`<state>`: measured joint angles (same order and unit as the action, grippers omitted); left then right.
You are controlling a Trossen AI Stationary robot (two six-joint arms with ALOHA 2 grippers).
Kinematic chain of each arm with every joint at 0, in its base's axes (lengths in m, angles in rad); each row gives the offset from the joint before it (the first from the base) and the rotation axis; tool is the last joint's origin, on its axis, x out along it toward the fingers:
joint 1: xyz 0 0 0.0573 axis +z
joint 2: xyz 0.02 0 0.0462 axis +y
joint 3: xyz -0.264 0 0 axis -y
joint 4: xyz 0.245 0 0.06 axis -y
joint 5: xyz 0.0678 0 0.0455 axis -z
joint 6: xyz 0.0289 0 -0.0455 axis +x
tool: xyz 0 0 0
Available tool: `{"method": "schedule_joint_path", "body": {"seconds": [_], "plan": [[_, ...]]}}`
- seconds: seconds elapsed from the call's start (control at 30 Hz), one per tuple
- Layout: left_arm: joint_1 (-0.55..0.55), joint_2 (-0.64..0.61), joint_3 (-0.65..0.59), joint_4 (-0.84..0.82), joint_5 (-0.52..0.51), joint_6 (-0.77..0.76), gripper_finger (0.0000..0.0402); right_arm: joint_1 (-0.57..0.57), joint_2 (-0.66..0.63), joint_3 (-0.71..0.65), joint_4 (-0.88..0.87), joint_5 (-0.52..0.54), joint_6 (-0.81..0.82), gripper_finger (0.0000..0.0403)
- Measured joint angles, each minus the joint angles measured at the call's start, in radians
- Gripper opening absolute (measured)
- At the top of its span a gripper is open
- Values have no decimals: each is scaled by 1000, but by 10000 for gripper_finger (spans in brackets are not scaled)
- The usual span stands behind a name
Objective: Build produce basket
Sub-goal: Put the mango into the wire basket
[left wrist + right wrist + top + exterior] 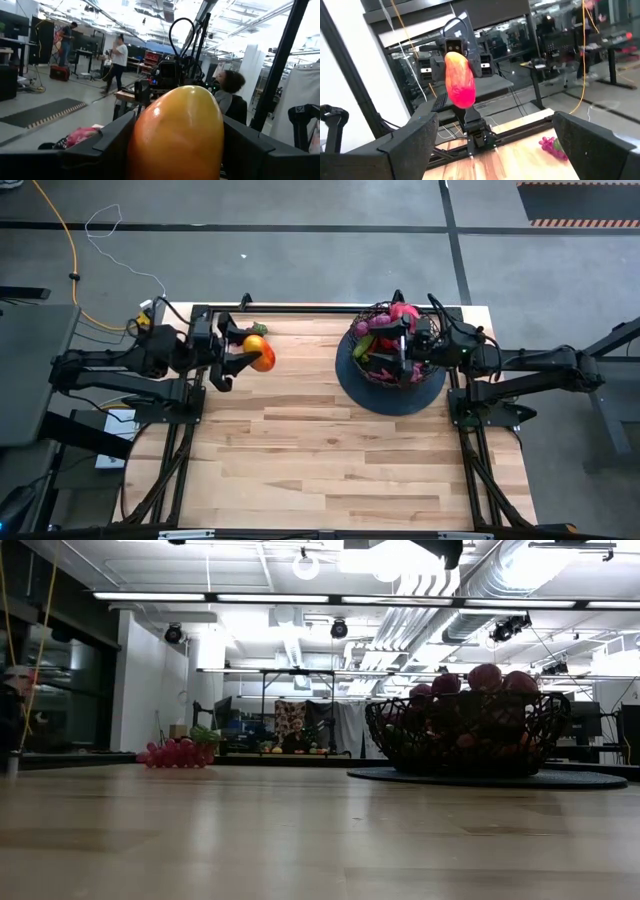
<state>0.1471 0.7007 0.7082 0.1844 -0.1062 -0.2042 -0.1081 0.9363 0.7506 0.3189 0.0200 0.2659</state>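
I'm holding the orange-yellow egg-shaped toy fruit (260, 353) clamped in my left gripper (240, 358) at upper left of the frame, round black wire-mesh basket (390, 350) lying directly right, under my wide-open right gripper (403, 350).

Table centre (330, 450) bare, passable; basket (392, 350) heaped at right rear; grape bunch (250, 329) left rear.

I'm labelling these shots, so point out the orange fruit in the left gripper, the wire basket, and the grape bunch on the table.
orange fruit (177, 135): left wrist view, middle of its glossy skin.
wire basket (465, 745): low view, front mesh wall.
grape bunch (178, 753): low view, middle of the cluster.
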Motion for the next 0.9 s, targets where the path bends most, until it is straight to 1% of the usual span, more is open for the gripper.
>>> {"method": "schedule_joint_path", "body": {"seconds": [0.13,0.23,0.33,0.43,0.6,0.7,0.9], "plan": [[0,38,0,4,-7,-18,235,0,36,1,3,33,26,383],[0,104,0,13,13,-52,235,0,116,33,-15,21,43,383],[-2,174,0,74,23,-47,235,14,219,97,-24,-35,31,383],[-5,240,0,148,25,-28,235,36,331,175,-63,-83,-24,383],[-5,308,0,241,25,-21,235,57,483,306,-120,-97,-56,383],[-5,332,0,266,23,-9,235,58,555,371,-134,-105,-30,383],[-5,355,1,321,-9,-2,235,59,644,458,-136,-133,-3,383]]}}
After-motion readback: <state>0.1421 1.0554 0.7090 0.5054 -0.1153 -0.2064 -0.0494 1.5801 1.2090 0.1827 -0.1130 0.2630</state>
